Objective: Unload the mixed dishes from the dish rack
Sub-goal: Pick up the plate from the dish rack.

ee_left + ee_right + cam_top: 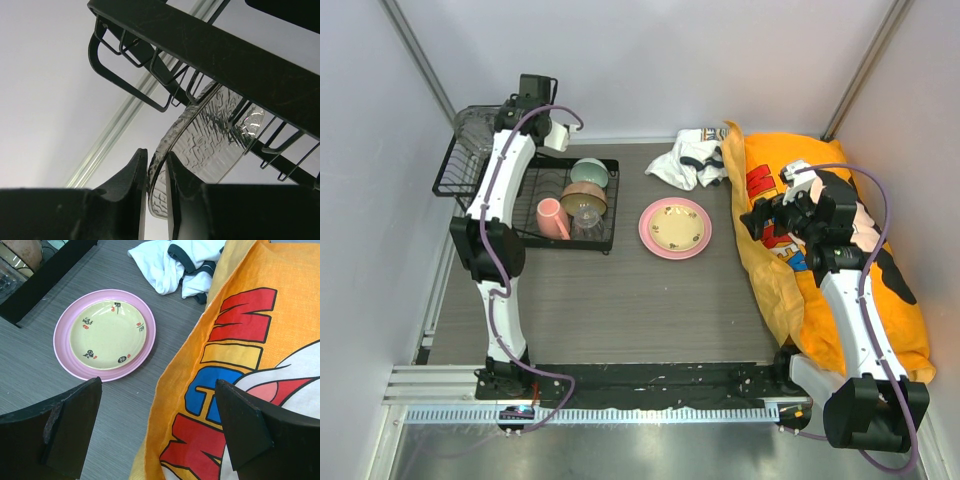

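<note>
The black wire dish rack (525, 215) stands at the far left. My left gripper (498, 120) reaches into its raised upper basket (460, 165). In the left wrist view the gripper (156, 157) is shut on the rim of a clear textured glass dish (210, 135) under the rack wires (200, 45). The lower tray holds a pink mug (552, 217), a tan bowl (583, 198), a mint-green bowl (589, 172) and another glass piece (586, 226). The large pink plate (648, 232) lies on the table with the tan shallow dish (675, 226) on it. My right gripper (160, 435) is open and empty.
A large orange printed cloth (820, 270) covers the right side of the table, and my right gripper (760, 222) hovers over its left edge. A crumpled white cloth (685, 158) lies at the back, right of the rack. Grey walls close in on the left, back and right.
</note>
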Action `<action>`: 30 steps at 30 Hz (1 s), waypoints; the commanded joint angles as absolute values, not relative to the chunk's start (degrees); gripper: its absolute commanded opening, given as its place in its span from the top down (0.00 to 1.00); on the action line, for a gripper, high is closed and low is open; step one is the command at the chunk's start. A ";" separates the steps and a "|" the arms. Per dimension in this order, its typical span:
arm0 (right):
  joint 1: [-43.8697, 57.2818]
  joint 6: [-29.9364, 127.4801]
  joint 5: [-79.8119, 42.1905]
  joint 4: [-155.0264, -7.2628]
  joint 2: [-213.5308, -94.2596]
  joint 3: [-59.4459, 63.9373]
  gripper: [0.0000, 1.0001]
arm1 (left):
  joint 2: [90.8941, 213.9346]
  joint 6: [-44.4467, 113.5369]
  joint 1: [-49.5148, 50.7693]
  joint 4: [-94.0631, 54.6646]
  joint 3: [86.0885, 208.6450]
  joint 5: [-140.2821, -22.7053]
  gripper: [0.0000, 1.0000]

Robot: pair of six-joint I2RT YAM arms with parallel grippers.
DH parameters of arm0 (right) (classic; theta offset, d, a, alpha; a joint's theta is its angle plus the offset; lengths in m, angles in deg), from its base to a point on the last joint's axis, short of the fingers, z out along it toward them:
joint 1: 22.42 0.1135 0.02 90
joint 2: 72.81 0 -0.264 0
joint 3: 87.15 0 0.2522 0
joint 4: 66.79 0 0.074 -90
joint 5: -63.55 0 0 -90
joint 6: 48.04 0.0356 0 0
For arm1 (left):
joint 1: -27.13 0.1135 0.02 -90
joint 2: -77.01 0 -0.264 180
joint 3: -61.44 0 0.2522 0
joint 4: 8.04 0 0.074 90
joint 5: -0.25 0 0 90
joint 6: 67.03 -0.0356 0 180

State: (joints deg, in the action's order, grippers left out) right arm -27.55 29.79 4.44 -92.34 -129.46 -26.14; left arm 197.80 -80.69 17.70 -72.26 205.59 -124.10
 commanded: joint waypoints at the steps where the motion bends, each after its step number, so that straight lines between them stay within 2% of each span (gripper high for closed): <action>1: -27.78 28.86 5.19 -91.01 -129.42 -24.43 0.00 | 195.66 -82.77 18.07 -68.39 207.39 -124.47 0.85; 19: -27.70 28.86 5.45 -91.36 -129.68 -24.26 0.00 | 186.97 -88.04 18.07 -67.68 207.73 -119.29 0.97; 30: -27.78 28.86 5.28 -91.36 -129.77 -24.26 0.00 | 180.02 -78.92 17.90 -70.41 208.97 -110.68 1.00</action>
State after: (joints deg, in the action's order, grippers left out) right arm -27.55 29.62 4.66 -92.65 -129.48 -26.14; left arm 185.50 -84.21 17.83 -70.49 206.33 -114.97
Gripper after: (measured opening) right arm 0.996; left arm 0.143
